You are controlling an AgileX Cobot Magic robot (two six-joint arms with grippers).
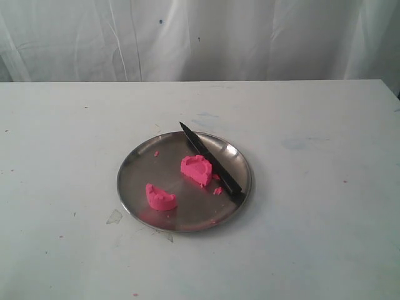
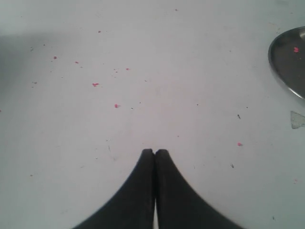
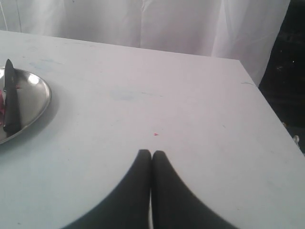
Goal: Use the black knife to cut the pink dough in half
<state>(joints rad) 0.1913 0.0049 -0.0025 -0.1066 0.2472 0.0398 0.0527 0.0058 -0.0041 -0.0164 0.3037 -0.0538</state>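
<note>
Here, you are looking at a white table [image 1: 75, 250] with a round steel plate [image 1: 139, 164] sitting near its middle, a little toward the front edge. The pink dough is lying on that plate in two pieces: one half [image 1: 160, 197] is resting near the plate's front-left rim, the other half [image 1: 197, 169] is sitting closer to the centre, well apart from the first. The black knife [image 1: 209, 161] is lying diagonally across the plate's right side, its point reaching just past the rim toward the back edge of the table and its handle resting just inside the rim toward the front-right; it is lying just beside the central half, and nothing is holding it. A few pink crumbs [image 1: 217, 190] are scattered by the blade.

Your left gripper [image 2: 154, 151] is hovering over bare table off the plate's left side, fingers pressed together and gripping nothing. Your right gripper [image 3: 151, 153] is hovering toward the right edge of the table, likewise pinched closed and empty (neither arm is showing in the exterior view).

Judging from the separated halves and the laid-down knife, the cut appears finished, and both arms seem parked clear of the plate.
</note>
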